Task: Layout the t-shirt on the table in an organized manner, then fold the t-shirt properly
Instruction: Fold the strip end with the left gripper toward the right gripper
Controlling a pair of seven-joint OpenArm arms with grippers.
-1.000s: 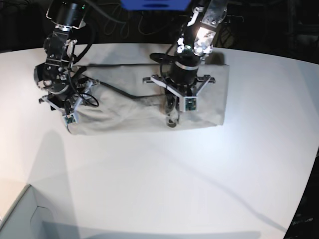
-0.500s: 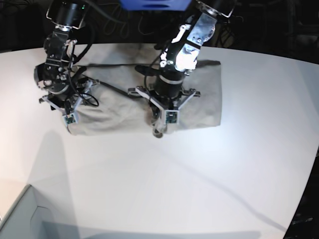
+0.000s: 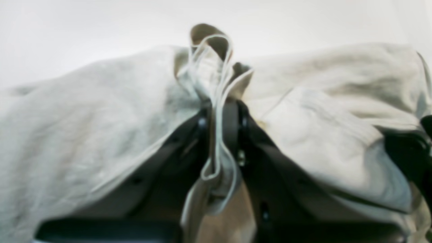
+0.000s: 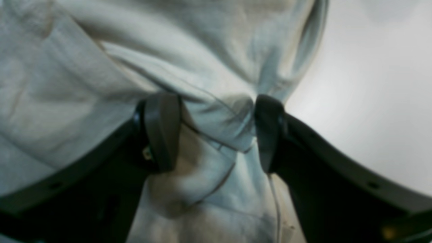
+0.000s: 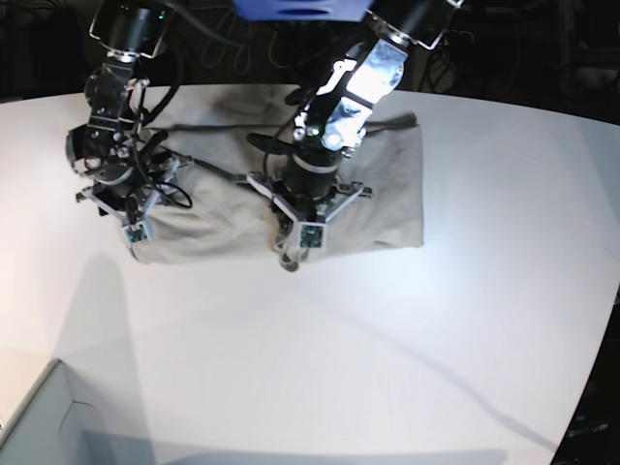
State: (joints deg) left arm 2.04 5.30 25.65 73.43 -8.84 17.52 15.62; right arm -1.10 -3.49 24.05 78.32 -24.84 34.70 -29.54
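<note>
The light grey-beige t-shirt [image 5: 218,203] lies bunched across the far half of the white table [image 5: 387,339]. My left gripper [image 5: 289,257] is at the shirt's near edge in the middle and is shut on a fold of its hem. In the left wrist view [image 3: 221,104] the cloth [image 3: 101,111] stands up between the shut fingers. My right gripper [image 5: 131,228] is at the shirt's left end. In the right wrist view [image 4: 216,131] its fingers [image 4: 158,131] stand apart with shirt cloth [image 4: 216,67] between them.
A grey box corner [image 5: 39,417] sits at the near left. Cables and dark equipment lie beyond the table's far edge [image 5: 242,44]. The table's curved edge runs down the right side [image 5: 605,320].
My left gripper has moved left and a little nearer, dragging the shirt's right part with it, so the shirt now spans less width. The right arm has not moved.
</note>
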